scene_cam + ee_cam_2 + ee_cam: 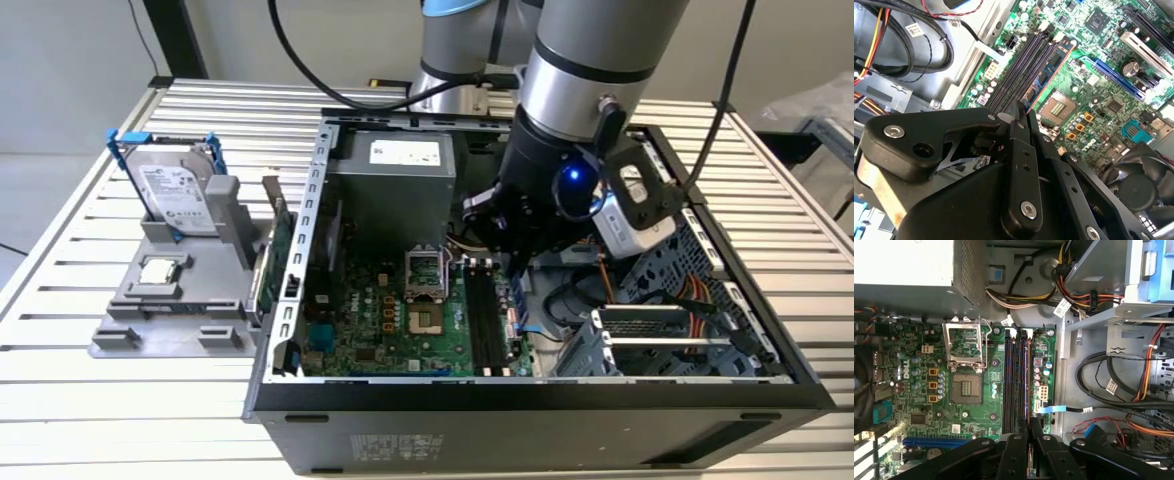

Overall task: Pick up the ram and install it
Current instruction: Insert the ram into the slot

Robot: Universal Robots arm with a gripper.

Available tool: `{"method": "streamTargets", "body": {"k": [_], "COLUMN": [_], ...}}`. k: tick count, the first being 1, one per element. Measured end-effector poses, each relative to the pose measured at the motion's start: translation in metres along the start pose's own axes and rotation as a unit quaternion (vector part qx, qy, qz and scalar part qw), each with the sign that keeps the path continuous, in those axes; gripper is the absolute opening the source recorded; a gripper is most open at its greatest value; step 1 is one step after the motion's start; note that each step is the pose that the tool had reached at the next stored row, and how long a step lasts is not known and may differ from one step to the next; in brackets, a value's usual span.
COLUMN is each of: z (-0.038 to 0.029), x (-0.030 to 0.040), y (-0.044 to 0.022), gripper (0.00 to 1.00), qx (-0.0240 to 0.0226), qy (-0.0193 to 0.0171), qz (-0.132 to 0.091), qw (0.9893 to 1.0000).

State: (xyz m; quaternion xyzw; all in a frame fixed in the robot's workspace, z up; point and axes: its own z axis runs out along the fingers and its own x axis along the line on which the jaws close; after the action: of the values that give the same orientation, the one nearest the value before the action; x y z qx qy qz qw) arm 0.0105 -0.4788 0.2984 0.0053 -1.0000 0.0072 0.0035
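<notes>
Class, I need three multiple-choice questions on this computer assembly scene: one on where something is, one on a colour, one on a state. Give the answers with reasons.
1. Where is the hard drive?
A. In the grey holder on the table, outside the case
B. Inside the case
C. In the claw

2. What colour is the frame round the hard drive?
A. Red
B. Blue
C. Yellow

3. What state is the claw in?
A. Wide open, empty
B. Shut on the ram
C. Shut on the hard drive

Answers:
1 A: the hard drive stands upright in the grey holder on the table, to the exterior view's left of the case.
2 B: its frame is blue.
3 B: in the second wrist view the claw pinches the ram above the memory slots.
</notes>
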Motion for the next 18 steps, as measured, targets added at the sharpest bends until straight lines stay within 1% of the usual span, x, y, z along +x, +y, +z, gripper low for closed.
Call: {"method": "streamTargets", "body": {"k": [18], "z": [0.0053], "x": [0.0], "y": [0.0001], "gripper": [0.0], "qx": [0.0007], "qy": [0.0], "qz": [0.0], "qw": [1.0]}}
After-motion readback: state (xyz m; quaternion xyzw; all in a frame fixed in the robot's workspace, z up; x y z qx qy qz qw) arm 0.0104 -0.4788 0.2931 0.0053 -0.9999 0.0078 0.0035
